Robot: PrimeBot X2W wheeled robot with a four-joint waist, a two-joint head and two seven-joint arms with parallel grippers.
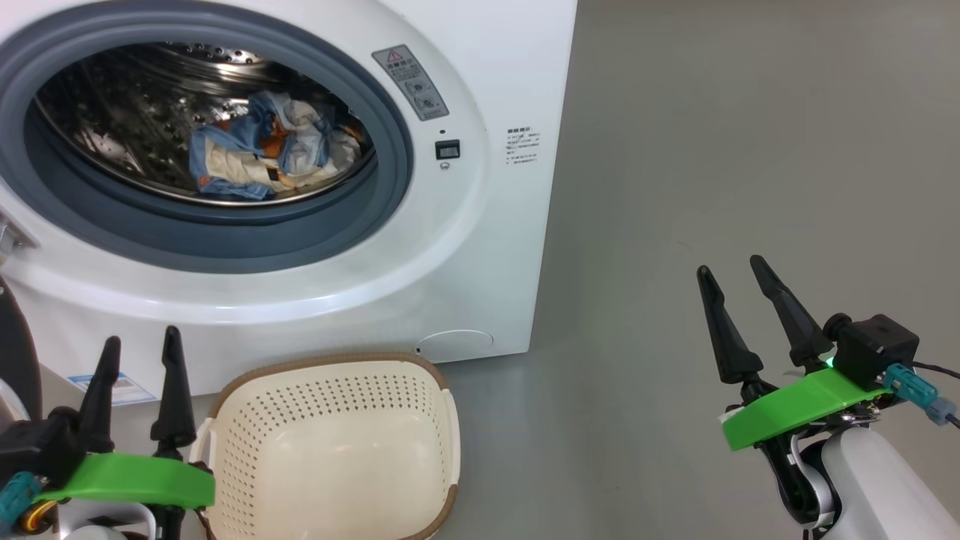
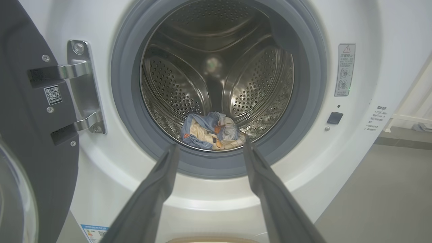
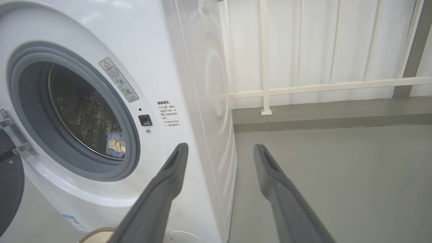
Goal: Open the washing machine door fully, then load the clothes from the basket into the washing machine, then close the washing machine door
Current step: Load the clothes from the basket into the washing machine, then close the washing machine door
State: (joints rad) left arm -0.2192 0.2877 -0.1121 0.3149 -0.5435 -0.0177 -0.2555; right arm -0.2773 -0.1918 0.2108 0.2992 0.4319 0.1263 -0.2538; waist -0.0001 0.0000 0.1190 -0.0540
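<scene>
— Where are the clothes (image 1: 262, 150)?
— Bunched low inside the washing machine (image 1: 480, 247); its door (image 2: 30, 141) stands open, the basket (image 1: 330, 450) sits empty in front
— The grippers?
— Left gripper (image 1: 142, 336) and right gripper (image 1: 730, 265) both spread, holding nothing

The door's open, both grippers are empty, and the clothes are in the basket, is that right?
No. The clothes lie in the machine; the basket is empty, as the head view shows. The door is open, and the left gripper and right gripper are empty.

Left pincer (image 1: 142, 336) and right pincer (image 1: 730, 265) share tapered black fingers (image 1: 174, 375), green brackets (image 1: 810, 405) and teal connectors (image 1: 911, 386).
</scene>
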